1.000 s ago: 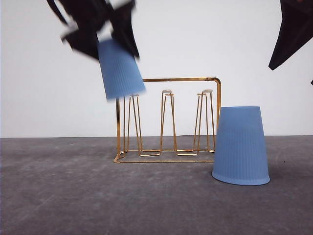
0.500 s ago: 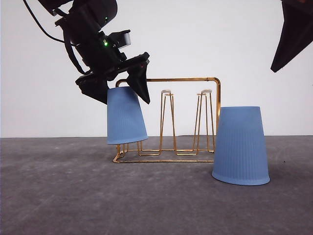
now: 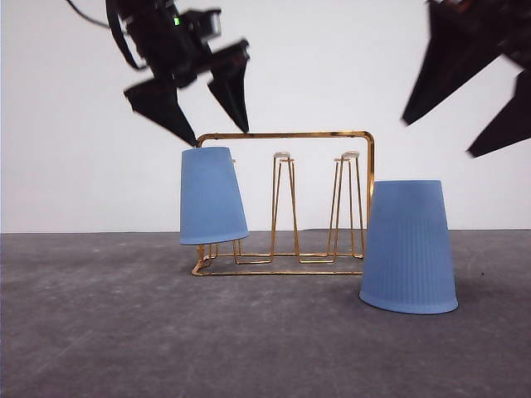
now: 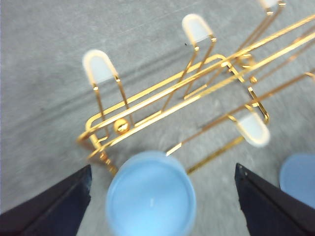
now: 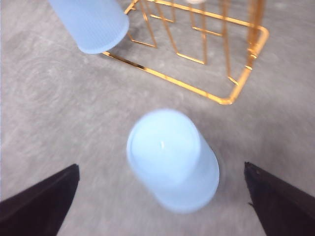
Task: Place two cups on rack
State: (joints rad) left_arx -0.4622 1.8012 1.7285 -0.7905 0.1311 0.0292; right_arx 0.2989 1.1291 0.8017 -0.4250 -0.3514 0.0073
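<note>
One light blue cup (image 3: 212, 196) hangs upside down, slightly tilted, on the left prong of the gold wire rack (image 3: 286, 203). My left gripper (image 3: 211, 124) is open just above it, fingers spread clear of the cup; its wrist view looks down on the cup's base (image 4: 150, 202) and the rack's white-tipped prongs (image 4: 197, 27). The second cup (image 3: 408, 247) stands upside down on the table right of the rack. My right gripper (image 3: 456, 137) hovers open high above it, and its wrist view shows that cup (image 5: 172, 160) between the spread fingers.
The grey table (image 3: 166, 340) has free room in front and to the left. A white wall stands behind the rack. Two rack prongs (image 3: 284, 156) on the front row are bare.
My left gripper let go of the cup on the left prong and rose, fingers spread. The right arm swung in towards the standing cup.
</note>
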